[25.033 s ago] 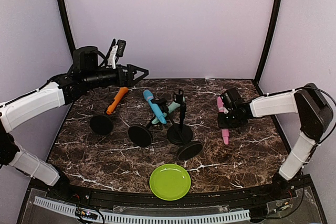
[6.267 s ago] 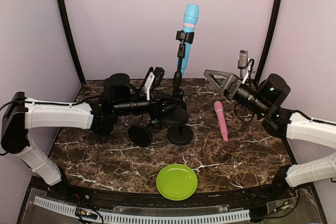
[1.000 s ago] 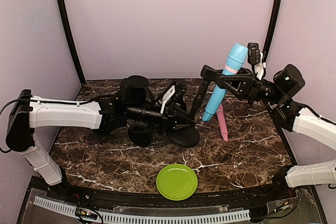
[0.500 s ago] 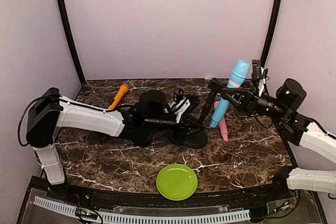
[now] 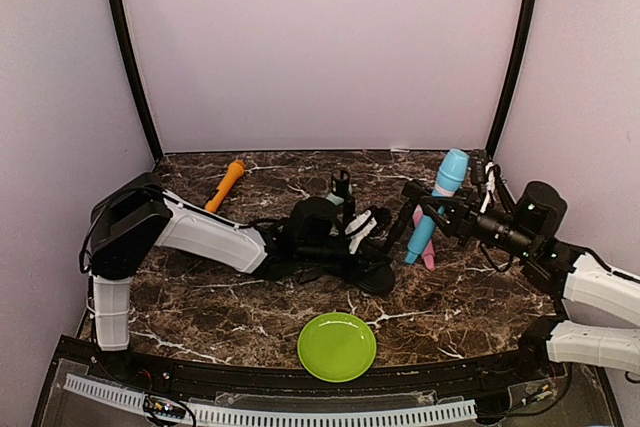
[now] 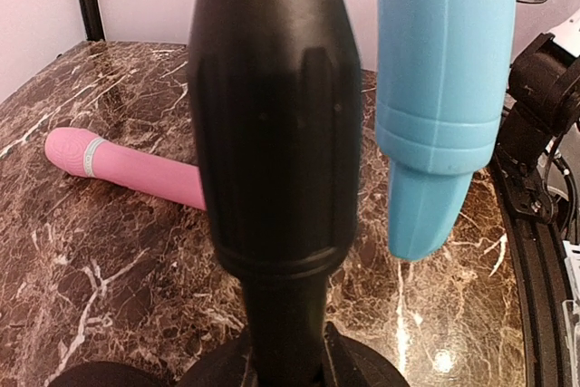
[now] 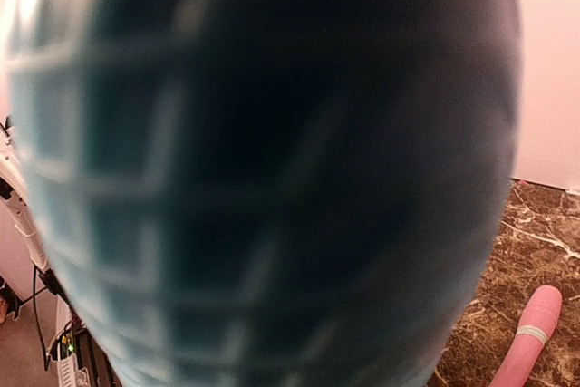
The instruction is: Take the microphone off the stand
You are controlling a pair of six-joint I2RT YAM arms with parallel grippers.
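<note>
- Black stand (image 6: pixel 272 133): thick ribbed sleeve fills centre frame, very close, narrowing to a thinner stem below.
- Blue microphone (image 6: pixel 439 88): just right of it, narrow gap between, tapered end pointing down.
- Pink microphone (image 6: pixel 127 165): lying flat on marble tabletop (image 6: pixel 109 287), behind, left.

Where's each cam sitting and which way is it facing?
Top external: high behind the robot, looking down at the table; left arm, right arm show, right gripper holding the blue microphone.
Left wrist: low over the table, facing the stand; own fingers unclear.
Right wrist: against the microphone's blurred head; no fingers visible.
Both wrist views share the pink microphone.
</note>
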